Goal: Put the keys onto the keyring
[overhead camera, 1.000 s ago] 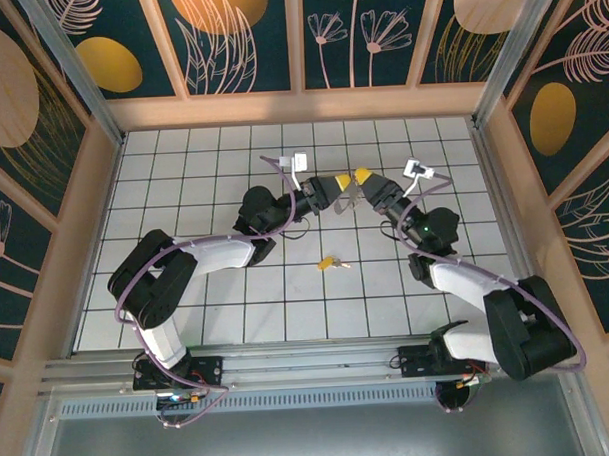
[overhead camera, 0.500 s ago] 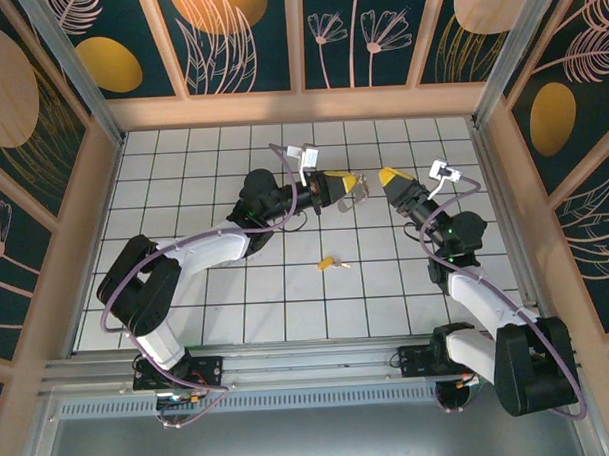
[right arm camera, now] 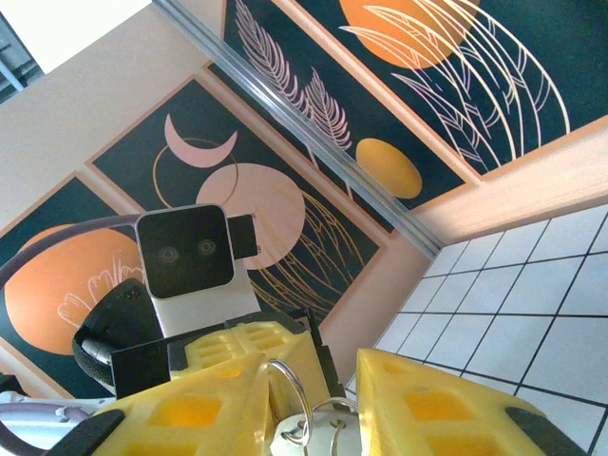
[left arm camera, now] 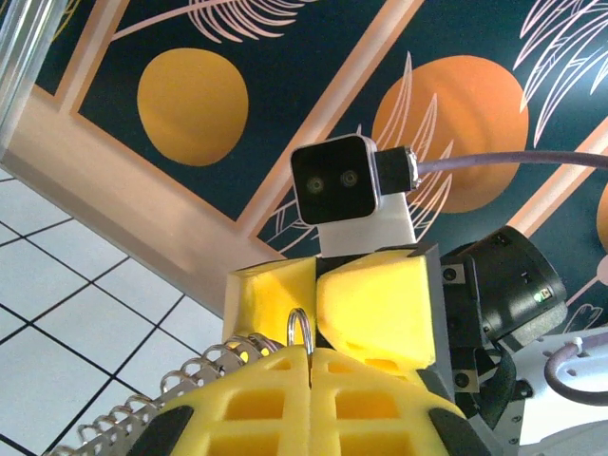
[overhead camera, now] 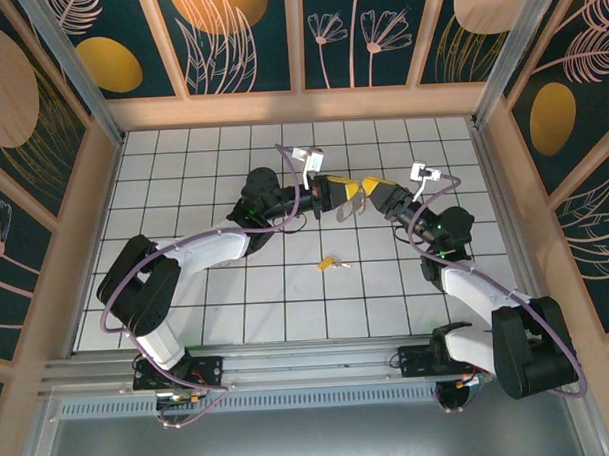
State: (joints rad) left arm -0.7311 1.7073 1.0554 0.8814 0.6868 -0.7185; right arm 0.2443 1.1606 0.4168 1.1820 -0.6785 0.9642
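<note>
My left gripper (left arm camera: 311, 366) pinches the keyring (left arm camera: 299, 329), fingers pressed together, a row of small silver rings beside it. My right gripper (right arm camera: 312, 404) stands spread around that ring. The yellow-headed key (overhead camera: 330, 261) lies apart on the tiled table (overhead camera: 182, 172).

Tiled table (overhead camera: 182, 172) with yellow-headed key (overhead camera: 331, 262)

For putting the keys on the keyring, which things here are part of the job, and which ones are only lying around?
Part of the job: thin grey metal keyring; small silver key with yellow plastic head, loose on the tiles; left yellow-tipped end effector; right yellow-tipped end effector.
Only surroundings: white tiled table; dark painted wall panels; purple arm cable.
</note>
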